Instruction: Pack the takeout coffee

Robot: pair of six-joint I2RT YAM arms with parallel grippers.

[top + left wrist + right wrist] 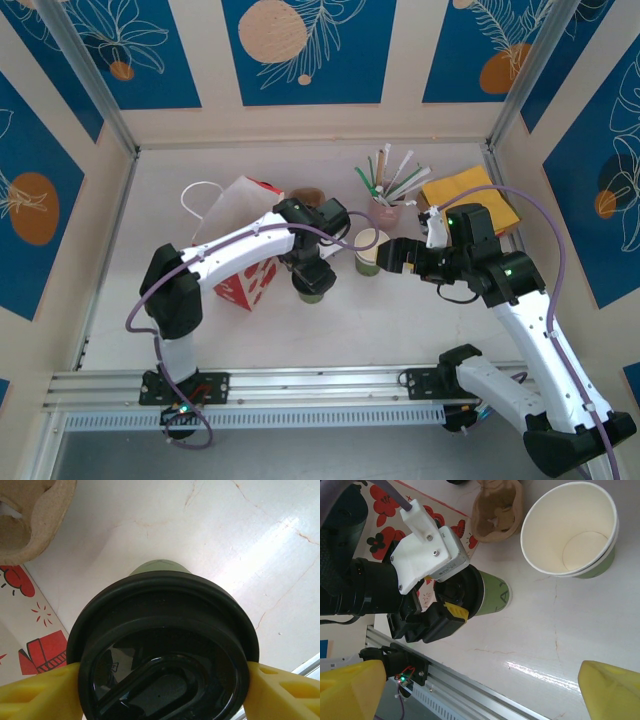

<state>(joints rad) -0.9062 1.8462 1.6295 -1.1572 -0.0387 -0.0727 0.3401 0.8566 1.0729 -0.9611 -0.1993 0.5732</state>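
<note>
A: Why does the left pincer grip the takeout coffee up at the lid?
B: Its yellow fingers press both sides of the black rim, likely so the cup travels upright. It sits just beside the paper bag, low over the counter — touching or lifted, I cannot tell.
A: And the right pincer?
B: Spread wide and empty, near the lidless cup — probably waiting out of the way.
</note>
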